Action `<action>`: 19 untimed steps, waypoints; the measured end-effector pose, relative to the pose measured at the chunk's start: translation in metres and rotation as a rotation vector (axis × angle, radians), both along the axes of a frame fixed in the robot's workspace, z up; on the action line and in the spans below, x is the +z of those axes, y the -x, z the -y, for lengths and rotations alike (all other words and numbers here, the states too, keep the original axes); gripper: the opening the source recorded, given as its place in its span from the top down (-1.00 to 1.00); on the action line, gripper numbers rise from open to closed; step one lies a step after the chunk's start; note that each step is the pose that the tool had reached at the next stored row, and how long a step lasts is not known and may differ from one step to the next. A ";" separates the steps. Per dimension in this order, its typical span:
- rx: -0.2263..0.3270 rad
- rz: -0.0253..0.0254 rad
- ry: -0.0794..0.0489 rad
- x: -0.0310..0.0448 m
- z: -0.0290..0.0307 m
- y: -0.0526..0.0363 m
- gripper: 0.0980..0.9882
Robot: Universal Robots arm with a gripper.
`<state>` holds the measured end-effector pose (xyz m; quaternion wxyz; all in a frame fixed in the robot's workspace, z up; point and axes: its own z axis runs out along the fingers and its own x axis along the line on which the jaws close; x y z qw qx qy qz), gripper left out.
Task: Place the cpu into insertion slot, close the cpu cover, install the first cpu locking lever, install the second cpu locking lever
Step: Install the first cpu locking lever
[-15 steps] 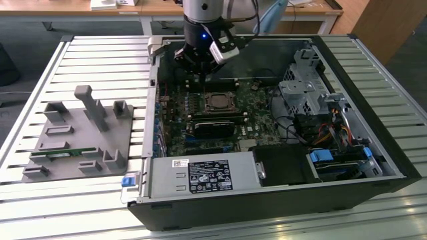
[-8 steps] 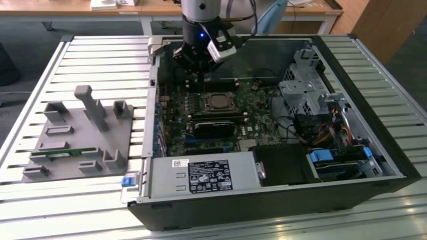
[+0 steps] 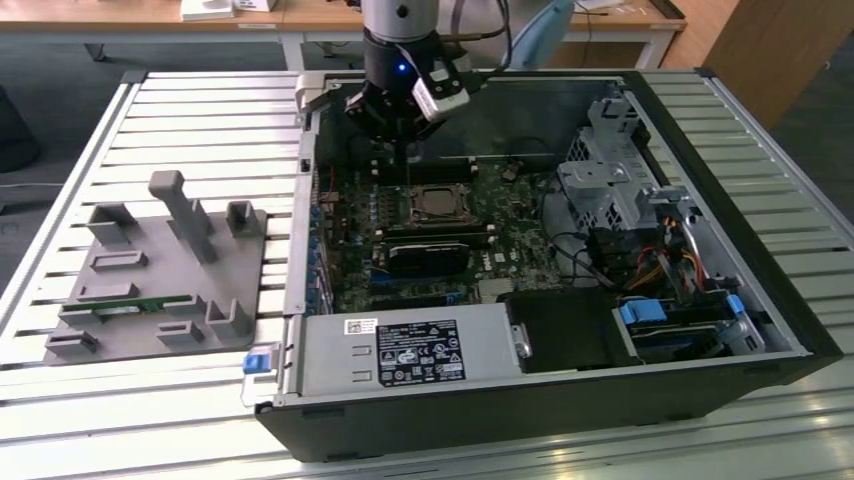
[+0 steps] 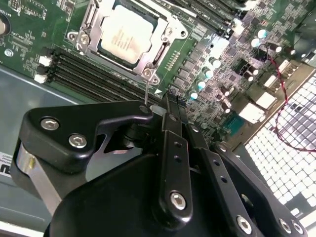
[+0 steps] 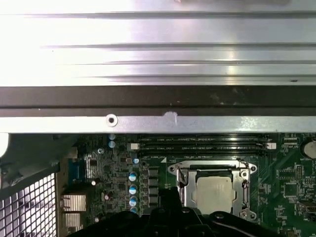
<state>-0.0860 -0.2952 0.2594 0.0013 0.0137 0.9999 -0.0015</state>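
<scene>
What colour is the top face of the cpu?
The cpu is pale tan, slightly metallic; clearest in the second wrist view.

Your gripper hides the edge of the cpu cover beside it in the first wrist view, and the lower end of the thin lever in the second wrist view.

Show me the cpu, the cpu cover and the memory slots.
cpu (image 4: pixel 126 32), second wrist view, middle of its pale face.
cpu cover (image 5: pixel 212 170), first wrist view, silver frame bar along the chip's edge.
memory slots (image 5: pixel 202 143), first wrist view, mid-length of the slots.
</scene>
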 end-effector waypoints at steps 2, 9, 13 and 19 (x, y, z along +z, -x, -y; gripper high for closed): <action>0.001 -0.0001 0.000 -0.0003 -0.0031 0.0001 0.98; 0.003 0.0000 0.000 -0.0010 -0.0065 -0.0032 0.98; 0.003 -0.0001 0.000 -0.0014 -0.0069 -0.0128 0.98; 0.003 -0.0004 -0.035 -0.0026 -0.0069 -0.0321 0.98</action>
